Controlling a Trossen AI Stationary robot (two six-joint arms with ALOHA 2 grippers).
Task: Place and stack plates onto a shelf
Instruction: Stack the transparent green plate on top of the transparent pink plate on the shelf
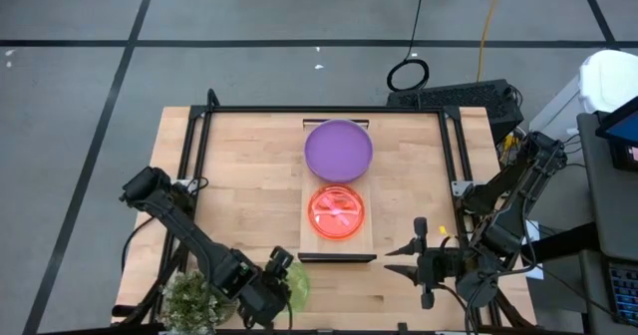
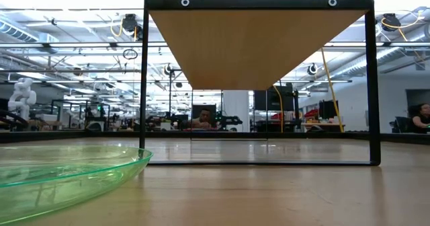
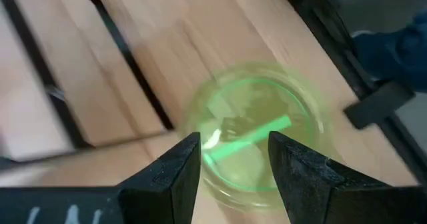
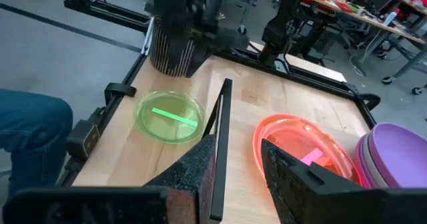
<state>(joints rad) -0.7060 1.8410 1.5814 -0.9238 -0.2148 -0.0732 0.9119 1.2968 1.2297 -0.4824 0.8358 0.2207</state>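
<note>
A purple-topped stack of plates and an orange (image 1: 336, 211) plate lie on the shelf (image 1: 310, 177); beside its near end, the left gripper (image 3: 232, 159) hovers, jaws released, above a green plate (image 1: 295, 283) on the surface (image 1: 244, 175); right gripper (image 4: 238, 159) jaws parted, empty

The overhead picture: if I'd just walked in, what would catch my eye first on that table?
Probably the bright plates lying side by side on the shelf in the middle: a purple-topped stack at its far end and an orange plate at its near end. Then the green plate on the tabletop by the near edge, with the left end effector hovering open right over it.
</note>
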